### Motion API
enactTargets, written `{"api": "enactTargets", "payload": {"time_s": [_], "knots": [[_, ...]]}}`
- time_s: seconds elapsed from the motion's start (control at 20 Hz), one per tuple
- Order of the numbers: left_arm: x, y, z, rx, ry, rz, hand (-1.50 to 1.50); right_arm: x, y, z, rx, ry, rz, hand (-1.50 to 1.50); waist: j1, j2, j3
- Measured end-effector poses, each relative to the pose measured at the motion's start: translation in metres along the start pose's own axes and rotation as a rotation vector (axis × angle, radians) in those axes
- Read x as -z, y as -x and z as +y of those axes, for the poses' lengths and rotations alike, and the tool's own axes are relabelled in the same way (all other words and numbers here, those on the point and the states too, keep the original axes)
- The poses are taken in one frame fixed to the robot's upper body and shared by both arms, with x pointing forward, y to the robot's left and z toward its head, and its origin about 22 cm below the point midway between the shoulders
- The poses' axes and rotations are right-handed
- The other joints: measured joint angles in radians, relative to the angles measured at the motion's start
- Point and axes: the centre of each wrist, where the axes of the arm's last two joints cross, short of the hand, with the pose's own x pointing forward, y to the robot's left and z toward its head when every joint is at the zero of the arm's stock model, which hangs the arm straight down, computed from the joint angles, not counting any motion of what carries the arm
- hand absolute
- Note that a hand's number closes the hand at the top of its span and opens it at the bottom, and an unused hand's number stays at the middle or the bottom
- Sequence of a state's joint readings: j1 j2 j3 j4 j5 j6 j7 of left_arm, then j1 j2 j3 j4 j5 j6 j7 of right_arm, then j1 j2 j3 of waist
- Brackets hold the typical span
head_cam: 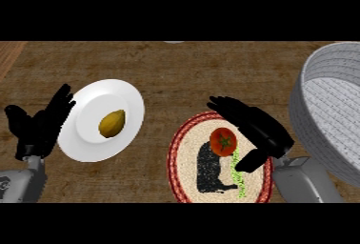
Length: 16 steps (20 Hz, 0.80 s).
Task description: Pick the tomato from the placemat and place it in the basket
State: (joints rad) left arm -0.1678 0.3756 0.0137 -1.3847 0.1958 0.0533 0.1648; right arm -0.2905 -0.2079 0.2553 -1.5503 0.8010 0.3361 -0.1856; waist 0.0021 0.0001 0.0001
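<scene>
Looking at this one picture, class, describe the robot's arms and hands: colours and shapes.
The left forearm and right forearm are smooth grey shells. The left hand and right hand are black, each with slim fingers and a thumb. No cables show.

The right hand (260, 131) hangs open, with its wrist at the near right and the grey right forearm (304, 183) running back from it to the lower edge. Its fingers (228, 107) lie fairly straight and close together, stretching away from the palm and to the left. The thumb (247, 161) splays off on the near side, pointing down and left, with a wide gap between it and the fingers. The left hand (35, 133) rests open and upright at the far left, fingers up and leaning a little to the right, thumb standing apart on its outer side. The left forearm (17, 183) sits straight below it.
</scene>
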Motion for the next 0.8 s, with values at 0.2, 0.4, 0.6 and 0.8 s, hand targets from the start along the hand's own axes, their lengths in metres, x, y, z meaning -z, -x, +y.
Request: {"api": "enactTargets", "payload": {"time_s": [0.2,0.4,0.6,0.8], "knots": [[0.0,-0.011,0.0,-0.002,0.001,0.003,0.0,-0.006,0.006,-0.005,0.018,-0.006,-0.02,-1.5,-0.001,0.0,0.0],[0.003,-0.008,0.003,-0.001,0.0,0.004,0.0,-0.014,0.007,0.004,0.038,-0.023,-0.051,-1.5,-0.002,0.0,0.0],[0.005,-0.011,0.006,-0.002,-0.003,0.006,0.0,-0.015,0.011,0.012,0.04,-0.041,-0.075,-1.5,-0.002,0.0,0.0],[0.005,-0.012,0.005,0.002,-0.002,0.003,0.0,-0.014,0.011,0.018,0.014,-0.035,-0.067,-1.5,-0.002,0.0,0.0]]}}
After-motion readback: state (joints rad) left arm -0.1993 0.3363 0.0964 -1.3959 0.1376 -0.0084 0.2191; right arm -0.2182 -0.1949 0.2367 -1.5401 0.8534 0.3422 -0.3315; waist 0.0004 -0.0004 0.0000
